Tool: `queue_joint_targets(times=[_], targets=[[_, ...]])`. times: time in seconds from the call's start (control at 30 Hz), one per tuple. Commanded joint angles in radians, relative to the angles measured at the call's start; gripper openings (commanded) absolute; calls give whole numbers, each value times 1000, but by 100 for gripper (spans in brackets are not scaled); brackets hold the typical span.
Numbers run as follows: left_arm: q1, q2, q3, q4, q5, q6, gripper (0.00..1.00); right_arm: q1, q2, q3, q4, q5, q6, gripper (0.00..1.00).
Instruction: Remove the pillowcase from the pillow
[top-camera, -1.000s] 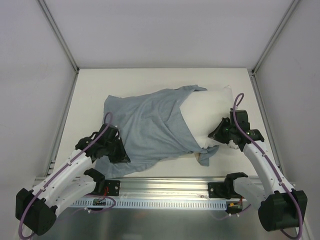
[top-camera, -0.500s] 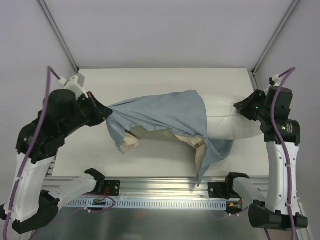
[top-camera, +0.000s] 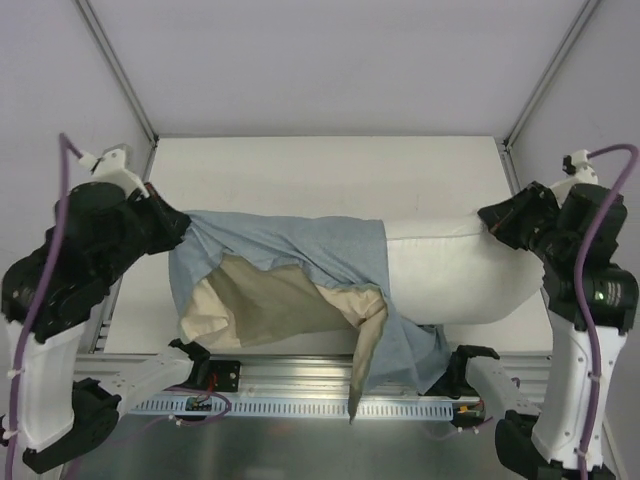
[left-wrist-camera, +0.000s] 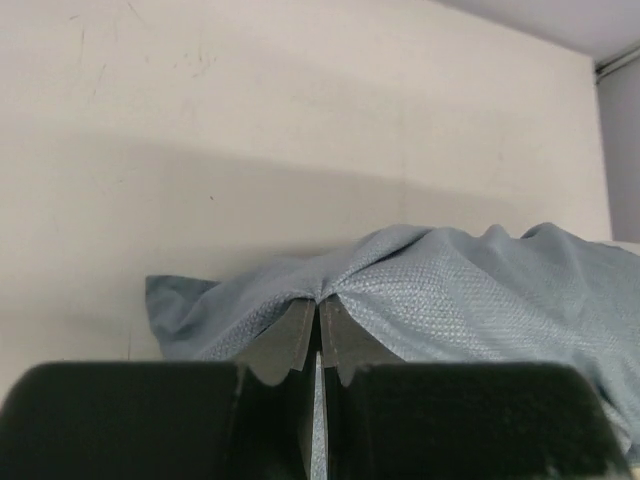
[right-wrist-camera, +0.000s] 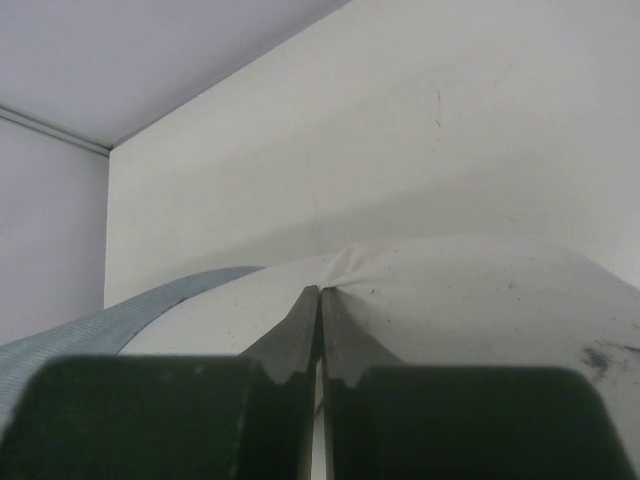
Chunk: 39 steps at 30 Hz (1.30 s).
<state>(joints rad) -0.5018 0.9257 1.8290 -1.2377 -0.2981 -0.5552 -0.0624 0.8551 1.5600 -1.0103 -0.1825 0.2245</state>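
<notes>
From the top external view, the left claw (top-camera: 178, 222) is pinching the left end of the pillowcase (top-camera: 290, 250), jaws closed on the blue-grey cloth. The right claw (top-camera: 492, 215) is gripping the right end of the pillow (top-camera: 460, 275), jaws closed on the off-white fabric. Cover and cushion are stretching in one line between the two claws across the tabletop (top-camera: 320, 170). The pillow's right part is showing bare, while its left part is sitting inside the cover. The pillowcase's near side is sagging open, showing beige and olive inner cloth, and one flap is hanging down over the rail (top-camera: 300, 372) at the near edge.

From the left wrist, the left claw (left-wrist-camera: 319, 305) is clamping a gathered fold of the pillowcase (left-wrist-camera: 450, 290), fingertips pressed together, and the cloth is fanning out just beyond them and to the right, above the tabletop (left-wrist-camera: 250, 120).

From the right wrist, the right claw (right-wrist-camera: 320, 295) is nipping a peak of the pillow (right-wrist-camera: 480, 300), which is spreading away from the tips, with the pillowcase (right-wrist-camera: 130, 315) edge showing at lower left.
</notes>
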Motion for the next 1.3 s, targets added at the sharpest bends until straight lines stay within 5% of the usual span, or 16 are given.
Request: queue_joint_targets(times=[0.0, 0.1, 0.17, 0.2, 0.27, 0.3, 0.4, 0.5, 0.87, 1.27], targets=[[49, 135, -123, 214, 50, 125, 0, -16, 174, -44, 218, -66, 28, 1], [309, 254, -193, 311, 355, 126, 0, 19, 402, -37, 278, -81, 45, 1], [388, 410, -157, 362, 406, 123, 0, 36, 591, 53, 286, -42, 41, 2], [396, 530, -122, 363, 399, 135, 19, 38, 651, 95, 259, -26, 35, 24], [416, 635, -42, 336, 468, 140, 41, 38, 784, 235, 201, -8, 18, 53], [416, 698, 29, 327, 496, 140, 75, 38, 809, 277, 147, -6, 7, 70], [414, 720, 102, 325, 522, 126, 97, 42, 771, 285, 166, 40, -19, 89], [414, 714, 138, 323, 465, 144, 99, 42, 673, 223, 213, 104, -59, 97], [344, 688, -36, 345, 470, 179, 96, 93, 489, -89, 223, 232, -86, 98], [171, 988, 47, 376, 478, 157, 99, 226, 393, -512, 352, 271, 35, 93]])
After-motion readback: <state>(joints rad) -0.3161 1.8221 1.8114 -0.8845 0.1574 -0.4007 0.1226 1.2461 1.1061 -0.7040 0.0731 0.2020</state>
